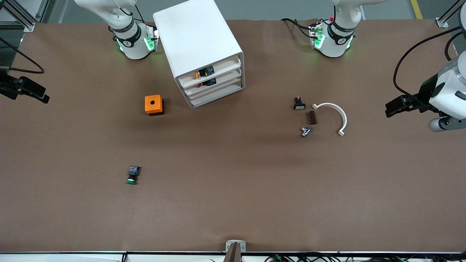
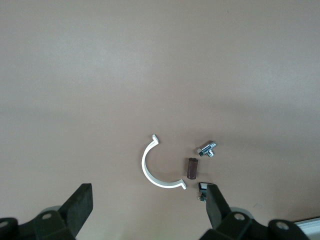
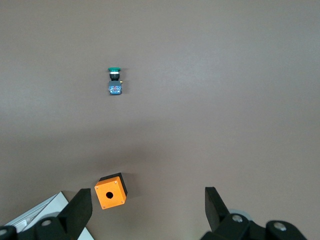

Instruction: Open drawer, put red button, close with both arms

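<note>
Front view first: can you spot the red button (image 1: 200, 85)?

Yes. It lies in the drawer (image 1: 218, 84), second from the top of the white cabinet (image 1: 198, 40), red cap toward the right arm's end of the desk (image 1: 233, 211). That drawer looks about level with the fronts above and below it.

And the hands?

Both up in the air and holding nothing. The left hand (image 1: 389, 110) hangs over the left arm's end of the desk, near a curved white clip (image 1: 333, 115), with its fingers spread wide. The right hand (image 1: 44, 96) waits over the right arm's end, just as wide. The green button (image 1: 132, 175) and the orange box (image 1: 154, 104) sit on the desk below it.

How would the red one handle?

I'd guess light, hard plastic. The domed cap looks slick and would let it roll, so I'd pinch across the flat sides of the black body instead.

And the drawer?

It looks like thin, light plastic that slides easily. I'd take it by the front lip. The cabinet might skid, so the second arm bracing it makes sense.
</note>
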Tool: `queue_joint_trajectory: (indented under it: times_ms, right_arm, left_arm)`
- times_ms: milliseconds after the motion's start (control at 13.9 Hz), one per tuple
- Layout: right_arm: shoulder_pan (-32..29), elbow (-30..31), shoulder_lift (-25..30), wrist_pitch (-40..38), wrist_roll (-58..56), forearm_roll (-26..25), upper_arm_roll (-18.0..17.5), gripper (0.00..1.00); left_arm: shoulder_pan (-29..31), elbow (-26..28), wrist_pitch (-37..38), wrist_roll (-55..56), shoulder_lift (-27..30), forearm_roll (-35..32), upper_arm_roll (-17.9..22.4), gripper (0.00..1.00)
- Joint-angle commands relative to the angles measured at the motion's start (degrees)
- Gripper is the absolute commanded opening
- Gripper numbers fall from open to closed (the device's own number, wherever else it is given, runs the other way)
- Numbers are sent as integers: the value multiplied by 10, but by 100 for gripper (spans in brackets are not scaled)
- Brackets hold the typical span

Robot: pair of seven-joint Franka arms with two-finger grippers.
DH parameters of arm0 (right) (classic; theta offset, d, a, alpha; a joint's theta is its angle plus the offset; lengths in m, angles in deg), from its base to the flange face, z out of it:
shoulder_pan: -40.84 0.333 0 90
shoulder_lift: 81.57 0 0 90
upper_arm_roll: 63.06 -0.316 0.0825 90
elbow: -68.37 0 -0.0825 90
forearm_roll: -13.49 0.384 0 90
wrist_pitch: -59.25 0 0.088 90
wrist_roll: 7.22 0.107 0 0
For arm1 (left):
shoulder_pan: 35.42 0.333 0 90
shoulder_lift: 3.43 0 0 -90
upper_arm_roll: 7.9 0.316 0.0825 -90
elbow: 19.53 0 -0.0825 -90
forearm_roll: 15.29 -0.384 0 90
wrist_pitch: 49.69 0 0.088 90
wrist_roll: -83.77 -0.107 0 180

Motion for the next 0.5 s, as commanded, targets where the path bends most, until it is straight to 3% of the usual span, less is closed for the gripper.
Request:
queue_joint_trajectory:
  times_ms: [0,433]
  right_arm:
    - [6,5,8,-3,8,-5,3,100]
    - [-1,6,8,-2,8,-4,3,100]
  left_arm:
    - [4,12,7,-14,21,-13,-3,100]
    - [0,32,18,-15,50,-6,1,100]
